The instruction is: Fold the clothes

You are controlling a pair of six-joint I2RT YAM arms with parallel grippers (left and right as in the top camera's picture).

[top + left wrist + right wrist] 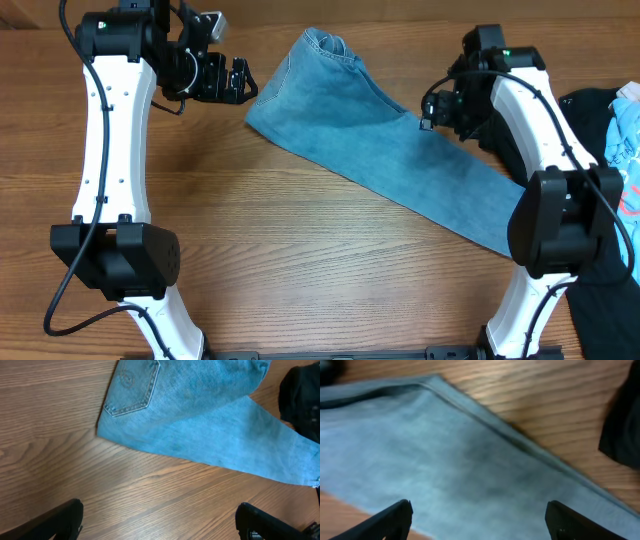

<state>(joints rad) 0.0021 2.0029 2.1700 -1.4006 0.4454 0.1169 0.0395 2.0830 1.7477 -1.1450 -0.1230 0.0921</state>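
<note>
The light-blue jeans (380, 150) lie folded lengthwise in a long diagonal strip, waistband at the back centre, legs running toward the right front. A stitched back pocket (132, 385) shows in the left wrist view. My left gripper (240, 82) is open and empty, above bare table left of the waistband; its fingers (159, 522) frame only wood. My right gripper (432, 112) is open and empty, over the jeans' far edge at mid-leg; its fingers (479, 522) hover above the denim (445, 455).
A large black garment (590, 130) and a pale printed garment (625, 150) lie at the table's right edge, behind my right arm. The black garment also shows in the left wrist view (300, 400) and right wrist view (622, 425). Wooden table (300, 260) surrounds the jeans.
</note>
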